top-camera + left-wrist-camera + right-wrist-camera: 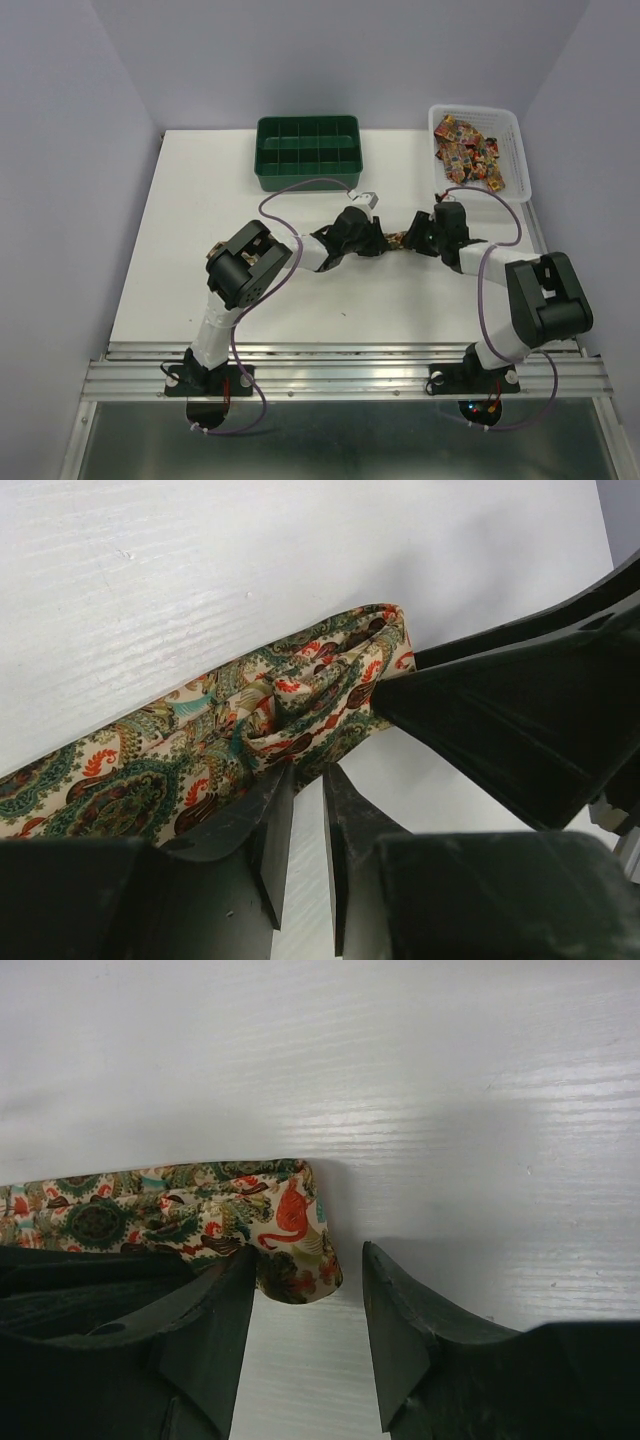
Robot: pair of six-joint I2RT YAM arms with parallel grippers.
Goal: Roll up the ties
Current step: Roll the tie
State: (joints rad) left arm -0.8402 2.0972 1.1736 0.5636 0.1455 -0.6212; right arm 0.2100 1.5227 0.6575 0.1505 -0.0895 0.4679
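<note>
Right claw [308, 1257]: jaws about half open with nothing gripped. The folded end of the tie [200, 1210] pokes into the gap, up against one finger and apart from the other.
Why so: I judge the claw is set to take hold of that end, since a roll starts at the doubled-over tip.
Left claw [307, 772]: jaws drawn to a narrow slit with bare table showing through it and no cloth in the slit. One tip overlaps the tie's near edge.
Why so: probably pinning the strip flat — so it does not slide while the other claw works on the end. Whether it actually presses down I cannot tell.
Tie on the table: lies flat mid-table [200, 230] between the two claws, which face each other closely. From above they hide most of its length.
Stage: the roll looks barely begun, with one fold at the end and the rest unrolled.
Other ties [470, 150]: heaped in the white basket [522, 165] at the far right corner, well apart from the work — likely the waiting stock.
Green tray [300, 180]: stands at the far edge near the middle; its compartments are probably meant for finished rolls.
Risk: the cloth looks slippery, so the fold may spring open if the grip lands off the end.
</note>
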